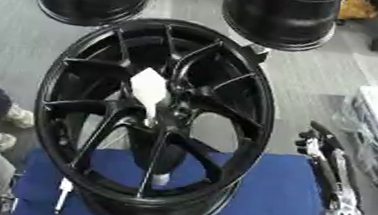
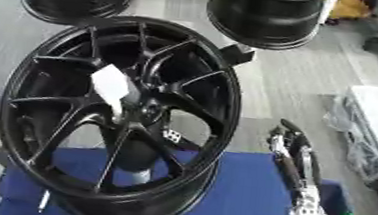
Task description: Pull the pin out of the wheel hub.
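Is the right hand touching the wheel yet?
Apart. The left eye view shows the right hand hanging beside the wheel, with a strip of grey floor between the fingers and the rim.

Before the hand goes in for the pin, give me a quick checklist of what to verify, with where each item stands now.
1. Wheel lying flat on the blue mat: ok.
2. Pin located: cannot tell. A white piece shows at the hub, and whether it is the pin cannot be made out.
3. Right hand ready: ok. It stands beside the rim, apart from it, fingers relaxed, holding nothing.
4. Left hand in view: not ok; it shows in neither eye view.
5. Path from the right hand to the hub: not ok. Black spokes cross in front of the hub.
6. Loose white item on the mat at lower left: ok, away from the right hand.
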